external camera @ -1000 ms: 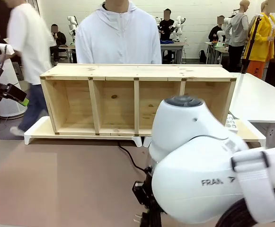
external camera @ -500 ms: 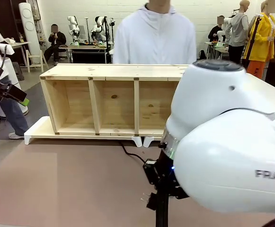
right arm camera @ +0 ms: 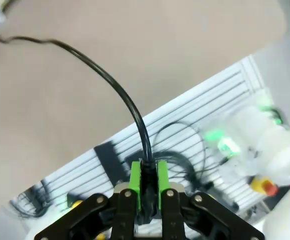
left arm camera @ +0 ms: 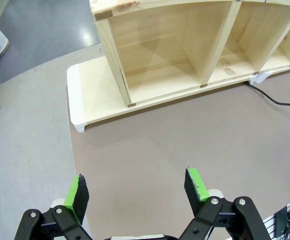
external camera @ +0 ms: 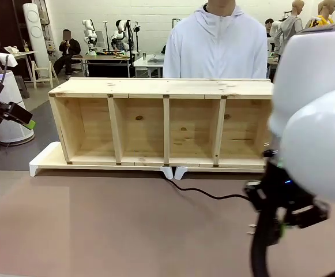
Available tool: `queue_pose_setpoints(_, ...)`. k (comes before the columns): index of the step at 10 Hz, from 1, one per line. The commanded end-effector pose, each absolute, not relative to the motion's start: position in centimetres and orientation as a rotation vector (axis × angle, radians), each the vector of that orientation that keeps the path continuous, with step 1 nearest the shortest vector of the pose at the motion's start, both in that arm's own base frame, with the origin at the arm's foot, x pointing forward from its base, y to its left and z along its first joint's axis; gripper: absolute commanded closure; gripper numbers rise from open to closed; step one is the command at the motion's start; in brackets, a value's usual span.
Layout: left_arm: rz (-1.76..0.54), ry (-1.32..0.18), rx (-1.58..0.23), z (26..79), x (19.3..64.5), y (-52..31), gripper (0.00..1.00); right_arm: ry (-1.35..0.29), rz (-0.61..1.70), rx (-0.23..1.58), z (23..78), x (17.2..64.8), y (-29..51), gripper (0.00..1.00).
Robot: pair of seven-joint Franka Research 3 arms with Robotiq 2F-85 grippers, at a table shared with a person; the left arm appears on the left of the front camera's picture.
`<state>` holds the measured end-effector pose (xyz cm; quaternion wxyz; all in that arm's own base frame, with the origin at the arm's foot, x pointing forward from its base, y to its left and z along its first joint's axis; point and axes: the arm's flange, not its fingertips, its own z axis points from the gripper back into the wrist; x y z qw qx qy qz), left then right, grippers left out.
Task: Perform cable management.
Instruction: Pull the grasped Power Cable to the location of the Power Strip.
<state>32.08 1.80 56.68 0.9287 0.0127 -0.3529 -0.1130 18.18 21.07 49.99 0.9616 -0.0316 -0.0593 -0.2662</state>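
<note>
Right wrist view: right hand (right arm camera: 148, 174) pinches cable (right arm camera: 115, 83) between its pads.

- Brown tabletop (external camera: 92, 225) in front of the wooden shelf (external camera: 164, 86): bare across left and middle, wide room to pass.
- Shelf lies along the far side on white base boards (external camera: 43, 161). Its four open-front bays look bare, with upright dividers between them.
- Cable (external camera: 207, 193) runs low over the table from the gap between the base boards to the right gripper (right arm camera: 148, 179), whose pads clamp it. It bars the right-middle.
- Right arm (external camera: 317, 115) bulks over the table's right side, in front of the shelf's right end.
- Left gripper (left arm camera: 136, 188): jaws wide, nothing between them, bare table beyond.
- Person (external camera: 219, 46) stands close behind the shelf.
</note>
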Motion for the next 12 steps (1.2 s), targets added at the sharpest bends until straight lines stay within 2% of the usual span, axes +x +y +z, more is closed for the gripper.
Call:
queue_pose_setpoints(1, -0.231, -0.73, 0.026, 56.6, 32.2, 1.8, 0.0, -0.135, -0.51, -0.124, 42.1, 16.2, 11.6, 0.84)
queue_pose_setpoints(7, -0.231, -0.73, 0.026, 56.6, 32.2, 1.8, 0.0, -0.182, -0.551, -0.244, 44.9, 21.6, 6.4, 0.84)
queue_pose_setpoints(12, -0.231, -0.73, 0.026, 56.6, 32.2, 1.8, 0.0, -0.259, -0.385, -0.211, 46.2, 25.3, 4.9, 0.84)
